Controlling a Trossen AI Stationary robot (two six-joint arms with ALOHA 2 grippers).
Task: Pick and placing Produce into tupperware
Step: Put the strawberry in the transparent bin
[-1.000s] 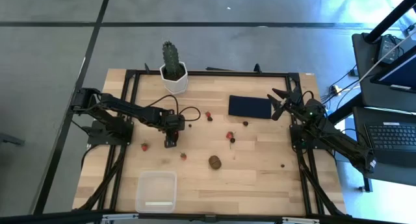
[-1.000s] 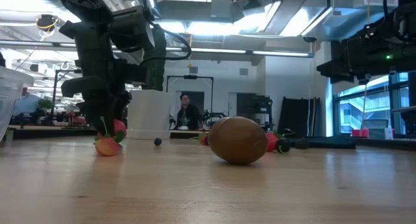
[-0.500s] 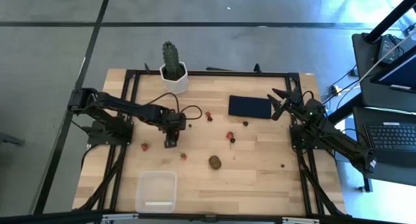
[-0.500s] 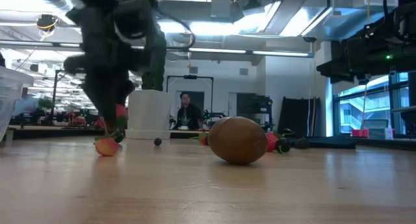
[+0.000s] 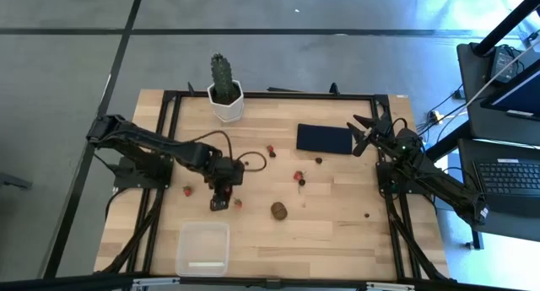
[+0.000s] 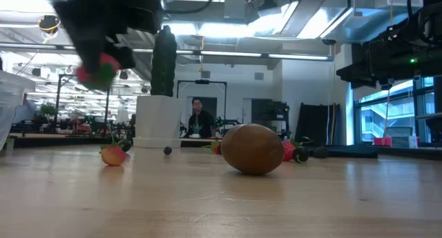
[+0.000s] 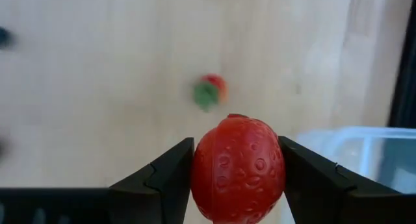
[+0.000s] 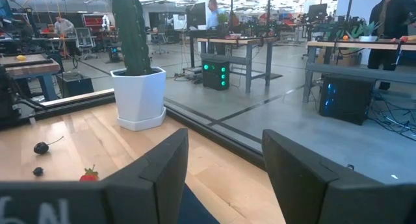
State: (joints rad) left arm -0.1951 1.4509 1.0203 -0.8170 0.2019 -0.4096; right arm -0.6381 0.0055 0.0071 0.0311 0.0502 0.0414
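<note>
My left gripper (image 5: pixel 218 204) is shut on a red strawberry (image 7: pixel 238 167), which shows raised above the table in the low view (image 6: pixel 99 67). The clear tupperware (image 5: pixel 202 247) stands on the table near the near edge, just beyond the gripper; its corner shows in the left wrist view (image 7: pixel 364 152). The brown kiwi (image 5: pixel 278 210) lies on the wood to the right (image 6: pixel 253 149). Loose strawberries (image 5: pixel 238 202) (image 5: pixel 186 190) (image 5: pixel 298 175) and dark berries (image 5: pixel 319 160) lie scattered. My right gripper (image 5: pixel 361 132) waits open at the far right, touching nothing. My left gripper pinches the strawberry between its two fingers (image 7: pixel 170 172), one on each side of the fruit's body (image 7: pixel 201 169). The fingers come from above, pointing down. The fruit is lifted clear of the table, with its green leaves showing in the low view.
A green cactus in a white pot (image 5: pixel 225 93) stands at the far edge. A flat navy rectangle (image 5: pixel 324 138) lies beside my right gripper. Another strawberry (image 7: pixel 209 91) lies on the wood below my left gripper. A dark berry (image 5: pixel 367 214) sits near the right edge.
My left gripper has risen from the table with the strawberry and has moved toward the near edge, closer to the tupperware. The fruit stood at table height a second ago and now hangs well above it. The orange-red strawberry beside it has stayed on the wood.
</note>
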